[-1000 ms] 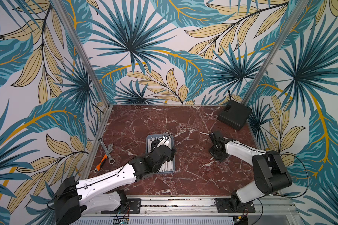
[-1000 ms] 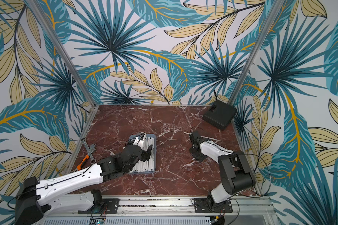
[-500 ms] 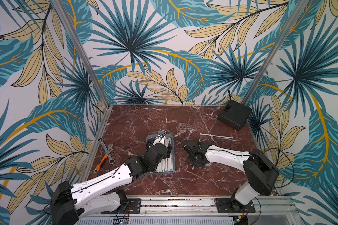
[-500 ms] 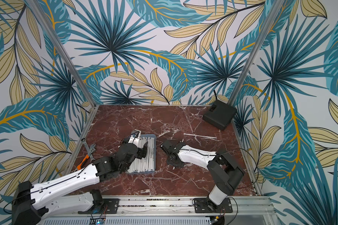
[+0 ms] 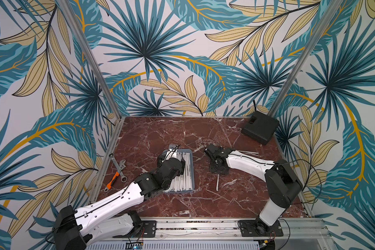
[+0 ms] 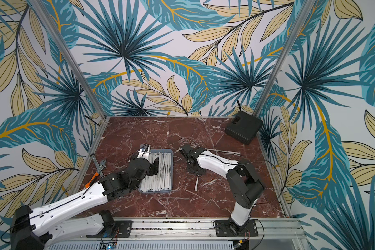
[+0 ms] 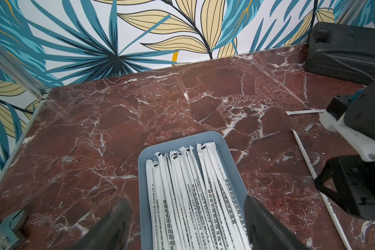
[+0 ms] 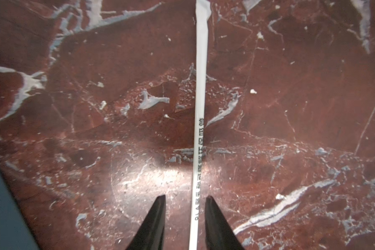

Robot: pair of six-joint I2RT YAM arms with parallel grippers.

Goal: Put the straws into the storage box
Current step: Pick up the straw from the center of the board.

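Plainly, straw [image 8: 200, 108] inside parted right hand [image 8: 185, 196] (ungripped).

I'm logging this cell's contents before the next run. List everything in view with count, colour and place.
tray: one, grey-blue, near the table's middle
straws in the tray: many, white wrappers with dark print, side by side
loose straws: two show, white, on the table; one between the right arm's jaws, one behind that arm
wrenches: two, silver, one with an orange handle, near the table's left edge
box: one, black, far right corner
table: one, red-brown marble
left arm: one, white and black, jaws open above the tray
right arm: one, white and black, jaws open astride a loose straw
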